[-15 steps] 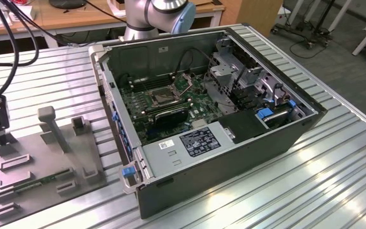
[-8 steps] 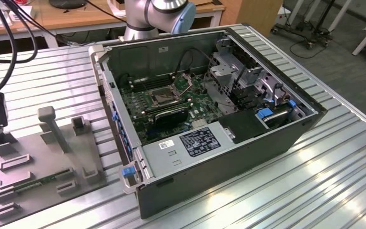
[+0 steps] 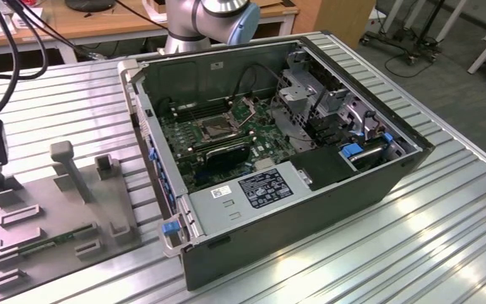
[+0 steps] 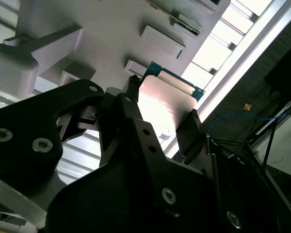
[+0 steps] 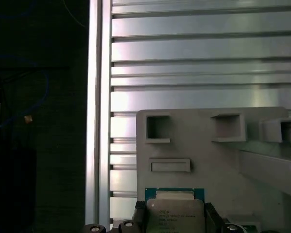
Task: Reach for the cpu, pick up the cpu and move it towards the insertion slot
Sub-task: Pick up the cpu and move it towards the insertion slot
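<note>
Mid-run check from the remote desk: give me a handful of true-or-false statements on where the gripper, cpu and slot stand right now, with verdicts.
1. The gripper has a finger against each of two opposite edges of the cpu. True.
2. The cpu sits in the insertion slot. False: it is between the fingers, over the grey tray.
3. The gripper is inside the computer case. False: it is at the exterior view's left edge, outside the case, by the tray.
4. The case lies open, with the insertion slot exposed on the green motherboard. True.
</note>
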You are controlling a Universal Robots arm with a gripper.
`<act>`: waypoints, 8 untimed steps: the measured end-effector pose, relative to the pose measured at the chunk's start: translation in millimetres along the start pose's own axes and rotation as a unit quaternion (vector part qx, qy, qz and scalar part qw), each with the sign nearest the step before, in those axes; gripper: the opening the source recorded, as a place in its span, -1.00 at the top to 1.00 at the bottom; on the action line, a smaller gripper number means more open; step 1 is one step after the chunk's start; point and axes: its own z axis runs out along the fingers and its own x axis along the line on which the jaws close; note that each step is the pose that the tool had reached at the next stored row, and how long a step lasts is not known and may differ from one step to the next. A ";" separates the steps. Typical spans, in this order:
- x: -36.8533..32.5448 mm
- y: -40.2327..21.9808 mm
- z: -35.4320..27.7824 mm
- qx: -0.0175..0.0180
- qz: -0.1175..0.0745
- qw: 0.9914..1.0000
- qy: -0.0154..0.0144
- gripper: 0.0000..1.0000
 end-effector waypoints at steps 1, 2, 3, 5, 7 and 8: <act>0.0 0.0 -0.9 0.000 0.000 1.000 0.000 -0.09; 0.0 0.1 -1.7 0.000 0.000 1.000 0.000 -0.09; 0.0 0.1 -2.5 0.000 0.000 1.000 0.000 -0.09; 0.0 0.1 -3.7 0.000 0.000 1.000 0.000 -0.09; -0.1 0.2 -5.2 0.000 0.000 1.000 0.000 -0.09; -0.1 0.2 -5.8 0.000 0.000 1.000 0.000 -0.09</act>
